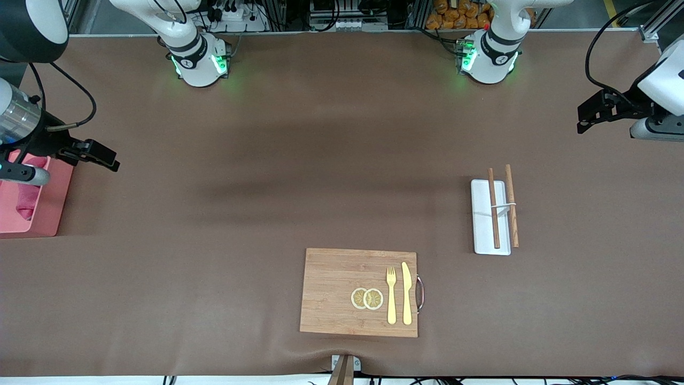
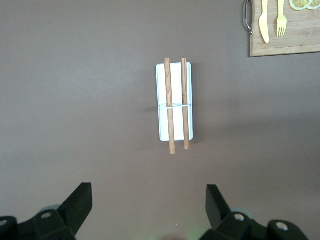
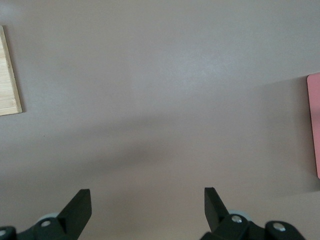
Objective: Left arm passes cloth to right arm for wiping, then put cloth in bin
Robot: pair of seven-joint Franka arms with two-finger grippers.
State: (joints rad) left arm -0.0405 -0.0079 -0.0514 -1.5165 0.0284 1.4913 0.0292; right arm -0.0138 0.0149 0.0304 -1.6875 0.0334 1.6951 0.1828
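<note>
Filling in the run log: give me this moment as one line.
cloth: in bin | right gripper: open, empty, beside bin | left gripper: open, empty, over bare table

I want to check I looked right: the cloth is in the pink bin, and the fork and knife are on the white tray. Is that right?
Not quite. The cloth is in the bin, but the front view shows the fork and knife on the wooden board, not the tray.
</note>
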